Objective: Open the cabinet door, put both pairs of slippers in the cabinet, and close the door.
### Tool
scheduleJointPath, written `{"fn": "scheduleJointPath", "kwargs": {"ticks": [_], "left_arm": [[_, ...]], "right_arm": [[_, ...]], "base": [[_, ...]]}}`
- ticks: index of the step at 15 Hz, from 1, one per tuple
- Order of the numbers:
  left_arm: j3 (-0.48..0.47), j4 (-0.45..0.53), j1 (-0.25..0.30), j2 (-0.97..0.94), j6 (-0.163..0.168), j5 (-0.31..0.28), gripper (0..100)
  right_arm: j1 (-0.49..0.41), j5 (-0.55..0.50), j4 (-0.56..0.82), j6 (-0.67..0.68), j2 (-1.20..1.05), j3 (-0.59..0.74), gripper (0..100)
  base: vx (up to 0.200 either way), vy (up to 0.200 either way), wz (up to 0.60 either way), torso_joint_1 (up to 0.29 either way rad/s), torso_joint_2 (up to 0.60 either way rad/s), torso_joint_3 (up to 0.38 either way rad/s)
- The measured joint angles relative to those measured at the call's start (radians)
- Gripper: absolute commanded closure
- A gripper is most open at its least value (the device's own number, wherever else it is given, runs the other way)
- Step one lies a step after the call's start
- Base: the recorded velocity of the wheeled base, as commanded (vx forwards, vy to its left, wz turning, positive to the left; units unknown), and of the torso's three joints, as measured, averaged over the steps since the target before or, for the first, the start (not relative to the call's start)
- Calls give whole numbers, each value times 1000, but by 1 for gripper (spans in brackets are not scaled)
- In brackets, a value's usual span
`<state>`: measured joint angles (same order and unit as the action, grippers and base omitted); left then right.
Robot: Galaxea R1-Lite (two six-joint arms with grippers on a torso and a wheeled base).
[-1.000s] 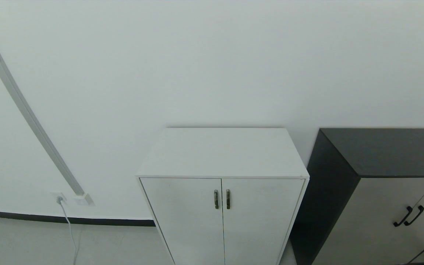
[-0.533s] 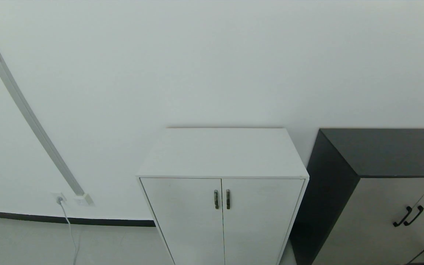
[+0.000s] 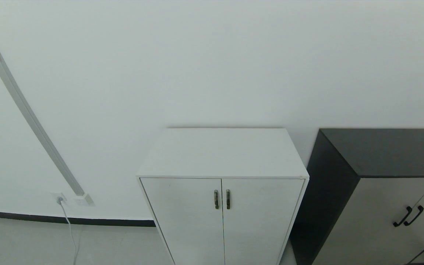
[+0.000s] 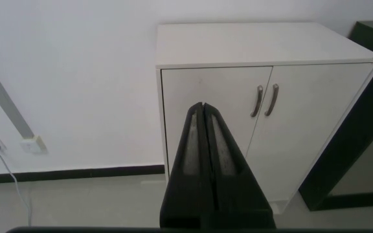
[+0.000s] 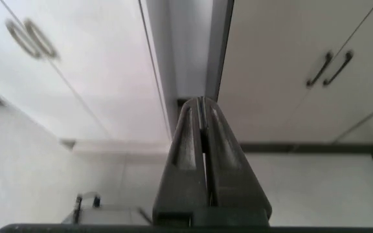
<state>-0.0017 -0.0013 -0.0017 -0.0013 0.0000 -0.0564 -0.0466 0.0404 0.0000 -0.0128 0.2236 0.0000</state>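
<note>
1. A plain white wall [image 3: 212,66] rises behind the black cabinet [image 3: 381,151], lit softly and evenly.
2. The black cabinet stands against that wall. It has a dark top and side and two pale front doors. A pair of curved black handles [image 3: 409,216] sits side by side where the doors meet.
3. Well to the left of the black cabinet, a pale cable duct [image 3: 29,110] slants down the wall.
4. Just beside the duct's lower end is a wall socket [image 3: 60,198]. A white cable [image 3: 71,232] hangs from it toward the floor.
5. A black skirting strip [image 3: 68,220] runs along the foot of the wall, left of the black cabinet. Below it lies pale grey floor [image 3: 20,243].
</note>
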Motion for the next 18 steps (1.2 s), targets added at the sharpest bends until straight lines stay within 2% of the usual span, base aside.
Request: {"fn": "scheduleJointPath", "kwargs": {"ticks": [5,9,15,18], "left_arm": [[0,0,0,0,-1,1,100],[0,0,0,0,-2,1,100],[0,0,0,0,-1,1,100],[0,0,0,0,-1,1,100]], "right_arm": [[1,-3,-1,25,-134,0,100],[49,4,0,18,-186,0,100],[47,-114,-8,94,-222,0,100],[47,-129,-10,99,-224,0,100]], "base": [[0,0,0,0,0,0],[0,0,0,0,0,0],[0,0,0,0,0,0],[0,0,0,0,0,0]]}}
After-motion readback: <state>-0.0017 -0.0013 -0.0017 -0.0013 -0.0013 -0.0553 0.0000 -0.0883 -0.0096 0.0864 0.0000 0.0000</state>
